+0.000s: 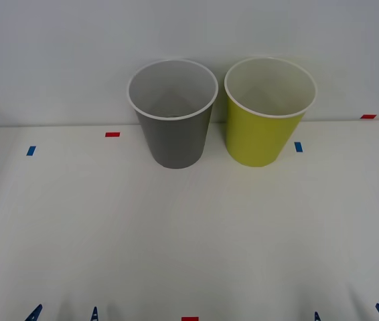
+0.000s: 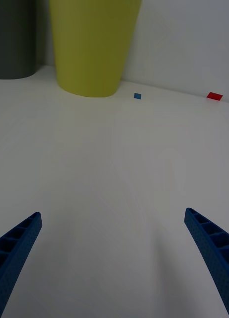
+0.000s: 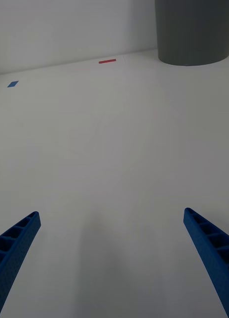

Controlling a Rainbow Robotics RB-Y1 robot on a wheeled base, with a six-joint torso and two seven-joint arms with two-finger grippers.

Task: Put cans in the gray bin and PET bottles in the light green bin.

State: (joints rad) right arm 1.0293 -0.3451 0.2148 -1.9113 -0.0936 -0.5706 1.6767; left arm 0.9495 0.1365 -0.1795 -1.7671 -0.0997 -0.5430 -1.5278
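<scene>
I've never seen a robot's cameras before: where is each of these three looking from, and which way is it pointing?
Front view: above the arms, looking down at the white table, gray bin and light green bin; blue fingertips at the near edge.
Right wrist view: low over the table, facing the light green bin; right gripper open.
Left wrist view: low, facing the gray bin; left gripper open.
Both wrist views share the gray bin.

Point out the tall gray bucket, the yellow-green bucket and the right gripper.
Tall gray bucket with white rim (image 1: 176,137): front view, outer wall facing the camera.
Yellow-green bucket with white rim (image 1: 262,137): front view, outer wall.
Right gripper (image 2: 114,263): right wrist view, midway between its open blue fingertips.
</scene>
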